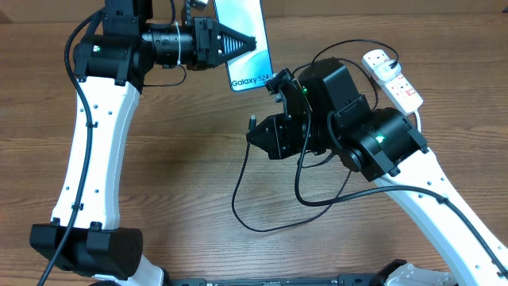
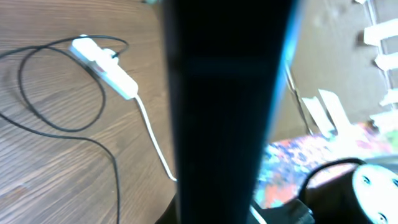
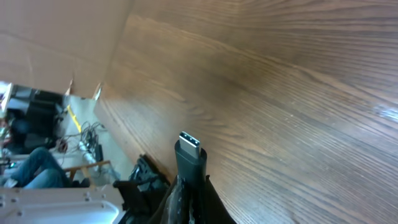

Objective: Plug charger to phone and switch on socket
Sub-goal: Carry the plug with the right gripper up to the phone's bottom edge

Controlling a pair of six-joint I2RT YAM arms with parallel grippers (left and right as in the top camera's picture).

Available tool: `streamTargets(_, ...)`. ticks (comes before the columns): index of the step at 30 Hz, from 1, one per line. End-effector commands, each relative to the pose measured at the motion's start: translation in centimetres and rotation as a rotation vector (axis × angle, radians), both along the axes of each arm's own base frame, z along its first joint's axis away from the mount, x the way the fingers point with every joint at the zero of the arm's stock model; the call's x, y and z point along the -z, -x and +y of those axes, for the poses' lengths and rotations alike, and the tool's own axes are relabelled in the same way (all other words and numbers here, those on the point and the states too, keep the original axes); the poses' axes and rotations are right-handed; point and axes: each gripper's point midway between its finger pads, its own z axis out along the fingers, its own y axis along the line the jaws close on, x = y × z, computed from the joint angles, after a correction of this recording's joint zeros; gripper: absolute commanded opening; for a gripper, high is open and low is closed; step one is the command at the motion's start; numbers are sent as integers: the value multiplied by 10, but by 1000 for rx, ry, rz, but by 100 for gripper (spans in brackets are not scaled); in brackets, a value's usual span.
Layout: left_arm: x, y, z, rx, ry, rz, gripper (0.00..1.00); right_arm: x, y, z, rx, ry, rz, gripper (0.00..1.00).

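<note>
My left gripper [image 1: 248, 41] is shut on the phone [image 1: 246, 70] and holds it above the table at the back; its light blue screen faces up, with the "Galaxy S24" text at the near end. In the left wrist view the phone [image 2: 224, 106] is a dark bar across the middle. My right gripper [image 1: 255, 131] is shut on the charger's connector tip [image 3: 189, 151], which points away from the fingers [image 3: 189, 190], a little below and right of the phone. The black cable [image 1: 236, 195] loops over the table to the socket [image 1: 393, 75] at the back right, also in the left wrist view [image 2: 106, 65].
The socket's thick white cord [image 2: 152, 137] runs off over the table. A cardboard wall [image 3: 56, 37] stands past the table edge [image 3: 118, 118]. Clutter and a seated person [image 3: 31, 168] lie beyond that edge.
</note>
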Motion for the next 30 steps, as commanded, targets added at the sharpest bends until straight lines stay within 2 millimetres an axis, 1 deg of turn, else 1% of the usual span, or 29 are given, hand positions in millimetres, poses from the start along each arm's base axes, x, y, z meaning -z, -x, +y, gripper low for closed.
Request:
streamTargets(1,-9,12,-3,67,34,-36,4,-15,11,2,-49,-39,-29,4)
streamTargets(5,1,10,0,42,-8,-28,4,-22,15,-4,-40,-38,-48,4)
streamTargets(9,6,12,0,49,-16,-19,4,-29,15,-9,-17,-36,-84,4)
streamTargets(16,7,17,-6,66,-15,-7,4,-29,16,-9,-20,-35,-81,4)
streamTargets(20,10,17,-8,63,-29,0,4,-31,17,-4,-30,-39,-97,4)
streamTargets(27,14,21,-14,78,-35,20,4,-18,8,-10,58,64,-131,4)
streamTargets(30,15,22,-14,85,-39,11,4,-11,0,-16,113,103,-127,4)
